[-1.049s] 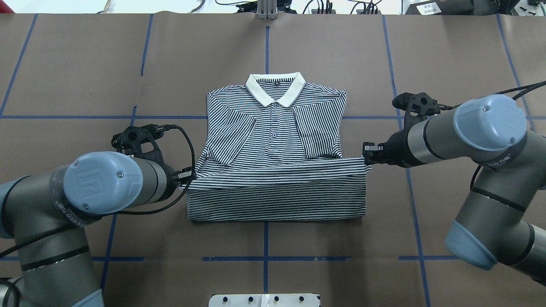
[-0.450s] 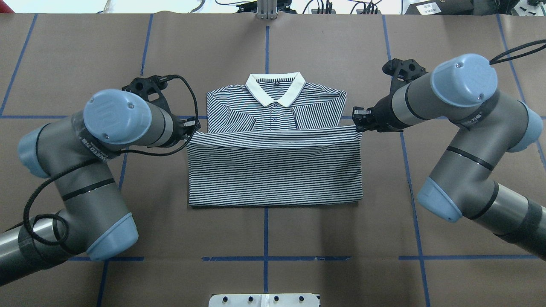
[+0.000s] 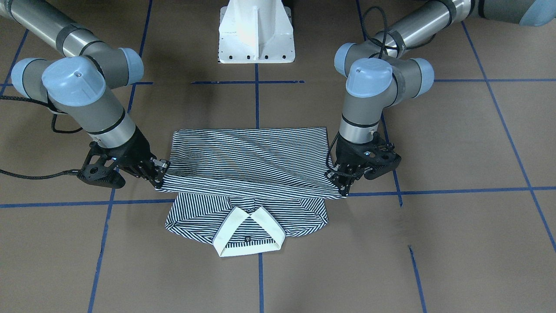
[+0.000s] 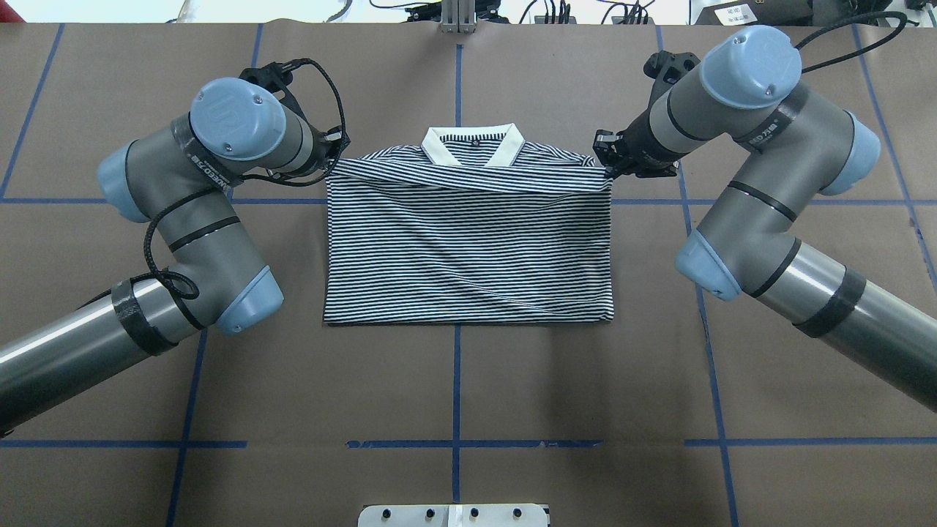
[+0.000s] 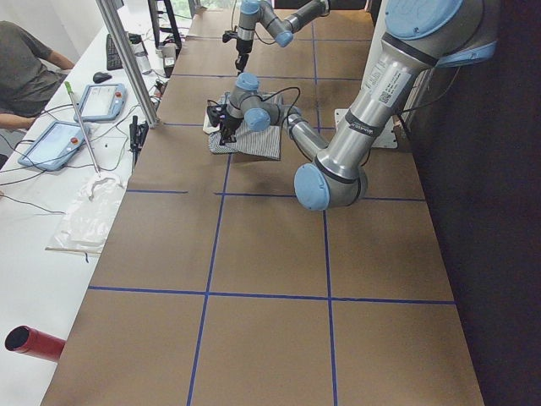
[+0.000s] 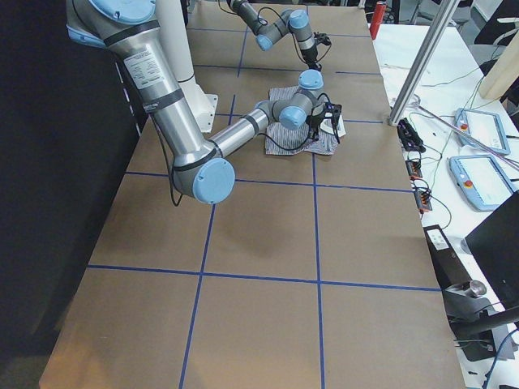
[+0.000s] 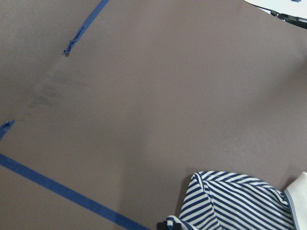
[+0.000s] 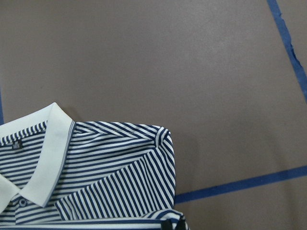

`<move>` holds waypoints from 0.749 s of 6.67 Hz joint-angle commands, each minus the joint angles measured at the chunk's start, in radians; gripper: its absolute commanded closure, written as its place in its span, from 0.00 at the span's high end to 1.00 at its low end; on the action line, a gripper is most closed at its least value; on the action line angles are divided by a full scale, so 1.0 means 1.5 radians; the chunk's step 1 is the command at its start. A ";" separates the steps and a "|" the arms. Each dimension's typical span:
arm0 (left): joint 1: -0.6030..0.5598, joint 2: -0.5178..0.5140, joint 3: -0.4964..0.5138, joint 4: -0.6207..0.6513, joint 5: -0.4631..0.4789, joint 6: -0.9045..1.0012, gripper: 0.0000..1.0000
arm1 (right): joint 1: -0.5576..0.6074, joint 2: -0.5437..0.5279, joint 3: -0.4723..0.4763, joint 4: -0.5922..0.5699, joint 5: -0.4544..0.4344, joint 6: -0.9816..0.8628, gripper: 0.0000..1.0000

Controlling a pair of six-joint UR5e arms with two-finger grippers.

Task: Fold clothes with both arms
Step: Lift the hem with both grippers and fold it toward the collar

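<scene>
Left arm [image 4: 212, 168] and right arm [image 4: 761, 146] hold the polo shirt [image 4: 468, 256] hem [image 4: 468, 187]. Both sets of jaws pinch its corners.

Grey metal arms [image 4: 198, 241], light-blue joint caps [image 4: 238, 128], black cables [image 4: 146, 245].

The folded-up lower half of the shirt [image 4: 468, 249] covers most of its buttons, chest and sleeves, so only the collar [image 4: 510, 148], shoulders, upper chest and part of the folded sleeves show, and both wrist views cut the cloth off at their lower edge. From overhead the left pincer [image 4: 338, 152] is mostly hidden behind its own wrist and cable, and the right pincer [image 4: 605, 157] shows only partly past its forearm. In both side views the shirt and pincers are too small to judge.
</scene>
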 commanded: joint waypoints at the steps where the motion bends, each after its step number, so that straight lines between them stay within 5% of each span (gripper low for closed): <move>1: -0.002 -0.014 0.033 -0.018 0.000 -0.029 0.00 | 0.006 0.063 -0.086 0.001 0.005 -0.002 0.00; 5: 0.001 -0.021 0.043 -0.018 -0.001 -0.031 0.00 | 0.032 0.099 -0.161 0.002 0.000 -0.055 0.00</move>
